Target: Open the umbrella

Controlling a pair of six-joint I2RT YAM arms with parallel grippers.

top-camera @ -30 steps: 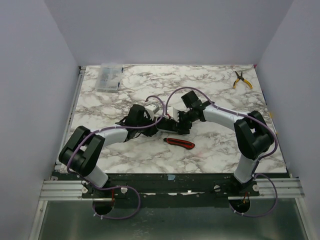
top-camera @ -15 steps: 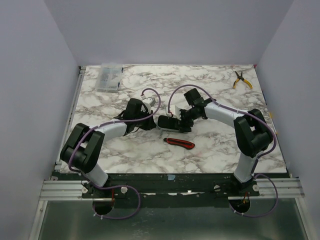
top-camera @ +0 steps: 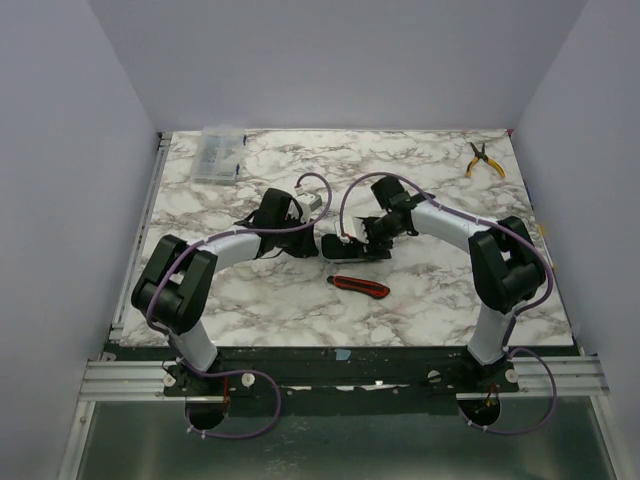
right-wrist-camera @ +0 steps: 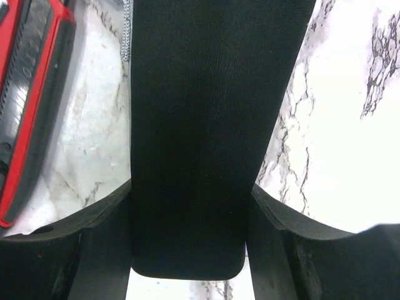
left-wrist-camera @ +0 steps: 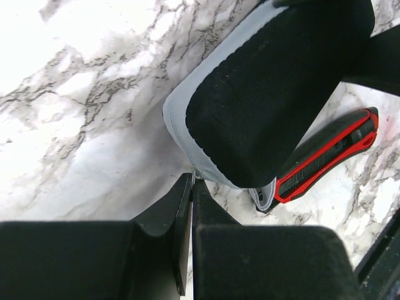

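The umbrella is not in view. A black oval fabric pouch with a grey rim (top-camera: 350, 247) lies at mid-table. My right gripper (top-camera: 368, 236) is shut across it; in the right wrist view the pouch (right-wrist-camera: 200, 112) fills the gap between the two fingers of that gripper (right-wrist-camera: 190, 200). My left gripper (top-camera: 303, 236) is at the pouch's left end. In the left wrist view the left gripper (left-wrist-camera: 192, 182) has its jaws pressed together, and the tips pinch a small tab on the grey rim of the pouch (left-wrist-camera: 275, 94).
A red-and-black utility knife (top-camera: 358, 287) lies just in front of the pouch; it also shows in the left wrist view (left-wrist-camera: 325, 156) and the right wrist view (right-wrist-camera: 31, 94). Yellow-handled pliers (top-camera: 483, 160) lie at the back right. A clear plastic box (top-camera: 218, 155) stands at the back left.
My left gripper stayed shut at the pouch's left end and barely moved. The right gripper kept its hold and the pouch shifted slightly.
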